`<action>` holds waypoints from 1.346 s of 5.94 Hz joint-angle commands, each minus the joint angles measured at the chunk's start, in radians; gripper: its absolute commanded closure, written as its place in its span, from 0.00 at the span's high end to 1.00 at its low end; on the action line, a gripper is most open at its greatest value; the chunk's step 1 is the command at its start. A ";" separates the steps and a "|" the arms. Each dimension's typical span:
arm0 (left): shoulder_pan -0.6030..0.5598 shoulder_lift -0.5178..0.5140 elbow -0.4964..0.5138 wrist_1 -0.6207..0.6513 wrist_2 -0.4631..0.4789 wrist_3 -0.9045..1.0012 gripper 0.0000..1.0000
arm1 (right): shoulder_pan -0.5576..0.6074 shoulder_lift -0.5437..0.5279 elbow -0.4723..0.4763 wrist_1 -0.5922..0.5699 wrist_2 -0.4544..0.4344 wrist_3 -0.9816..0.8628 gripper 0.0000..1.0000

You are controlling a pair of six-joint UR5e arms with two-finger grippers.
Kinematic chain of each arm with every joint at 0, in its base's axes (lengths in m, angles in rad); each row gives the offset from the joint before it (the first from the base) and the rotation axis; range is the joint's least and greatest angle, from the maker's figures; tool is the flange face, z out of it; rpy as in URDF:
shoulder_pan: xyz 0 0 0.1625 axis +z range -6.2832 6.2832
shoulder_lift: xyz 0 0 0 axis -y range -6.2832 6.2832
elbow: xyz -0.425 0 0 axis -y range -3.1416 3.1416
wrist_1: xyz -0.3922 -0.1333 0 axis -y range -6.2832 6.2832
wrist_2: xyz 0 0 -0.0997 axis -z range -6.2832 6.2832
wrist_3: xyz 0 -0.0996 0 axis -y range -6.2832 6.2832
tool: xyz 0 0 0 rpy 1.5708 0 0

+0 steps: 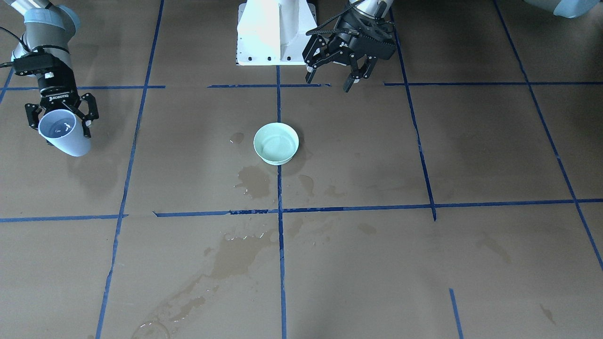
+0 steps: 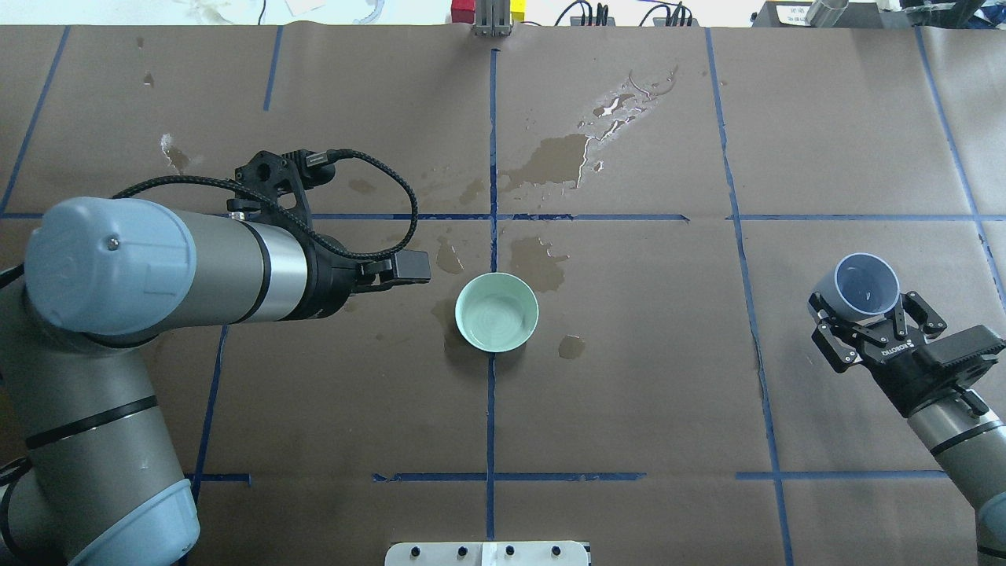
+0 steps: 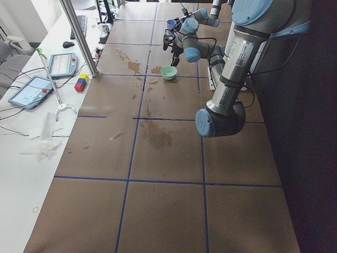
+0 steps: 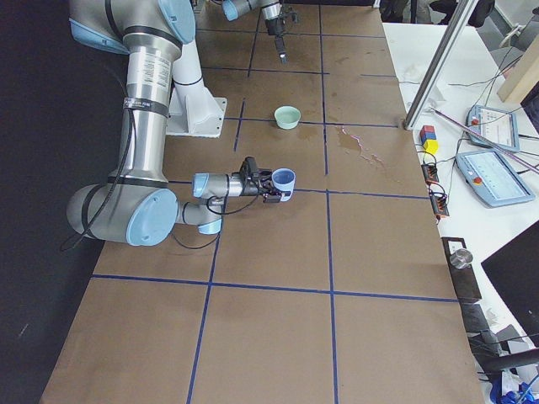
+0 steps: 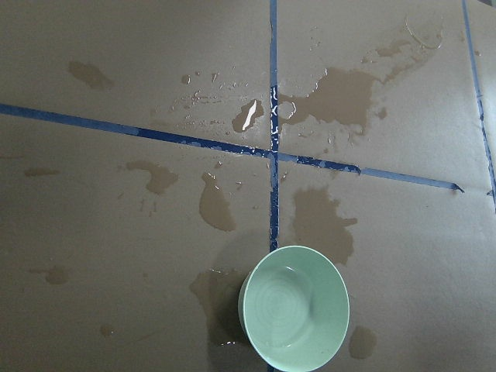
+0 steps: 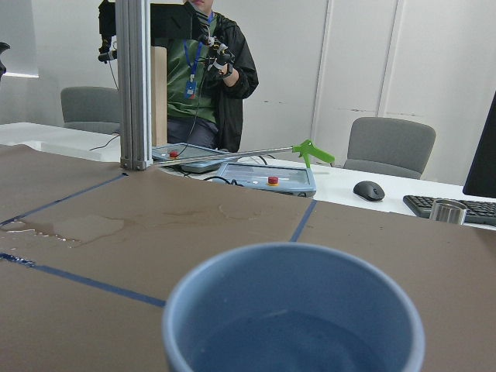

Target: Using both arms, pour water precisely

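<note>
Bowl (image 2: 497,312): mint green, concentric rings inside. Cup (image 2: 864,284), at 3 o'clock from bowl: pale blue-grey. Table paper (image 2: 629,393): brown, blue tape grid (image 2: 492,393), darker brown stains (image 2: 559,161) at 12 o'clock. Left arm (image 2: 236,271), right arm (image 2: 955,436): silver-grey, pale blue caps

Water (image 6: 302,345): clear, a small amount, low in a blue-grey cup (image 2: 866,283). The cup stands roughly upright, off the surface, near the worktop's (image 2: 629,393) right end.

Right arm (image 2: 959,440): silver-grey with pale blue caps, reaching in from the robot-side edge at that end. The right gripper (image 2: 867,310), black, is closed around the cup's wall.

Left arm (image 2: 157,267): same build, bent, with its wrist angled steeply down over the worktop's left half. The left gripper (image 1: 330,80) hangs clear of the surface with jaws apart and nothing between them, aimed towards a pale green bowl (image 2: 497,312) at mid-worktop. Whether the bowl contains water cannot be confirmed.
</note>
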 commanded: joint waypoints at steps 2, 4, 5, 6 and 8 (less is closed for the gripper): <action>0.002 0.016 -0.008 0.002 0.002 -0.003 1.00 | -0.033 0.155 0.089 -0.274 -0.004 -0.023 0.24; 0.004 0.059 -0.032 0.002 0.004 -0.003 1.00 | -0.044 0.296 0.117 -0.463 -0.010 -0.023 0.24; 0.004 0.062 -0.032 0.002 0.004 -0.003 1.00 | -0.056 0.318 0.135 -0.595 -0.066 -0.023 0.21; 0.004 0.062 -0.034 0.000 0.004 -0.003 1.00 | -0.072 0.362 0.167 -0.692 -0.085 -0.023 0.21; 0.004 0.067 -0.035 0.002 0.004 -0.003 1.00 | -0.084 0.500 0.154 -0.833 -0.082 -0.025 0.21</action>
